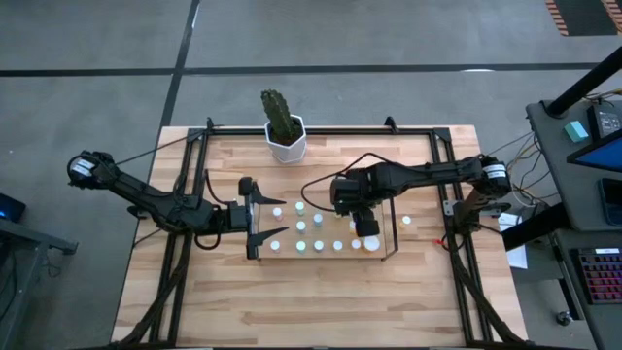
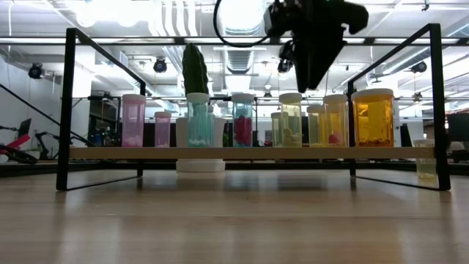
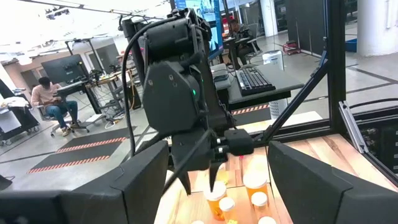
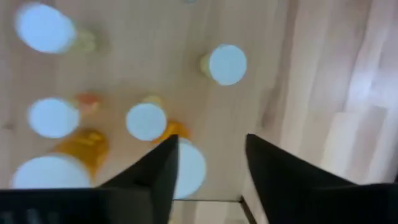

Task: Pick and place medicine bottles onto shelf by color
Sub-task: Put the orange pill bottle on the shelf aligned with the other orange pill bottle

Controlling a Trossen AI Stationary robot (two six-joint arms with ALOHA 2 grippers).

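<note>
On the wood table [image 1: 321,292], medicine bottles [image 2: 374,117] stand upright, caps up

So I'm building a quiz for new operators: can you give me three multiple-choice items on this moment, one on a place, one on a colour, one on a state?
1. Where is the right gripper?
A. Above the bottles at the shelf's right end
B. Beside the cactus pot
C. Off the table

2. What colour is the large bottle at the far right of the shelf in the low view?
A. Pink
B. Orange
C. Teal

3. How are the right gripper's fingers?
A. Shut on a bottle
B. Open, holding nothing
C. Shut on the shelf frame

Answers:
1 A: the high view shows it over the shelf's right part.
2 B: its tint is plainly orange.
3 B: the right wrist view shows a gap between the fingers, with nothing gripped.
</note>
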